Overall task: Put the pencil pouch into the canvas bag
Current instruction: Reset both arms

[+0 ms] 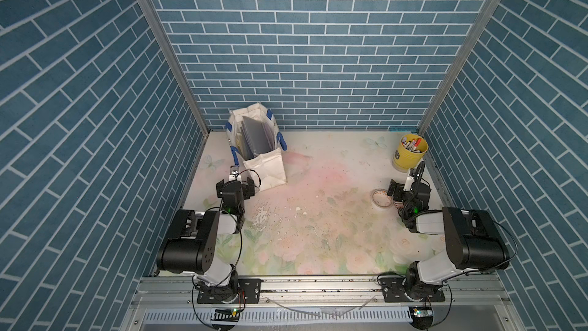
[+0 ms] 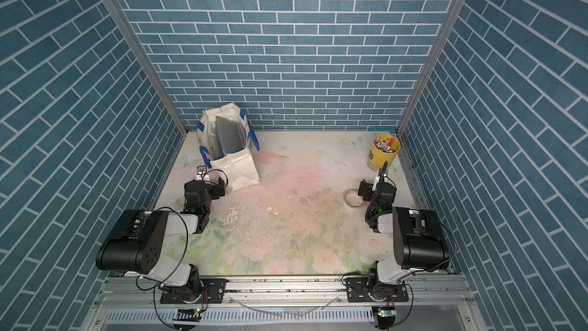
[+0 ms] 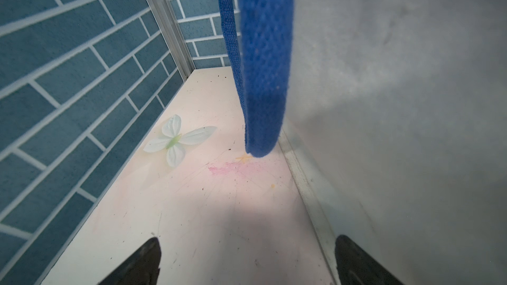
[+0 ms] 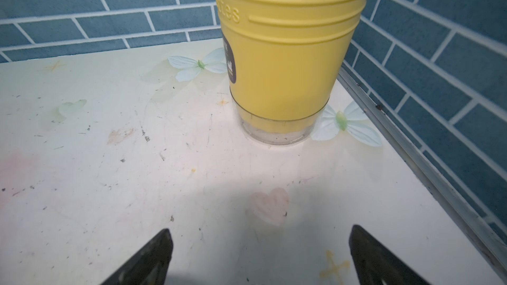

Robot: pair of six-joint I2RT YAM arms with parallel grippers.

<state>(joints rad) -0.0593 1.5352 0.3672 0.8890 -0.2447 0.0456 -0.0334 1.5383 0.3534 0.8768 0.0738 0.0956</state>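
The off-white canvas bag (image 1: 265, 170) (image 2: 238, 170) with blue strap handles stands open at the back left, with grey flat sheets upright inside it. The striped pencil pouch shows only partly, under my right gripper. My left gripper (image 1: 236, 183) (image 2: 205, 184) hovers low at the bag's near left corner, open and empty. In the left wrist view the left gripper (image 3: 248, 242) has bare table between its fingers, with the bag's wall (image 3: 397, 105) and a hanging blue strap (image 3: 263, 64) just ahead. My right gripper (image 1: 410, 186) (image 2: 378, 186) (image 4: 260, 231) is open and empty over the table.
A yellow pen bucket (image 1: 410, 152) (image 2: 383, 154) (image 4: 285, 50) full of markers stands at the back right corner, just ahead of the right gripper. A roll of tape (image 1: 381, 199) (image 2: 353, 198) lies left of that gripper. Brick-patterned walls close in three sides.
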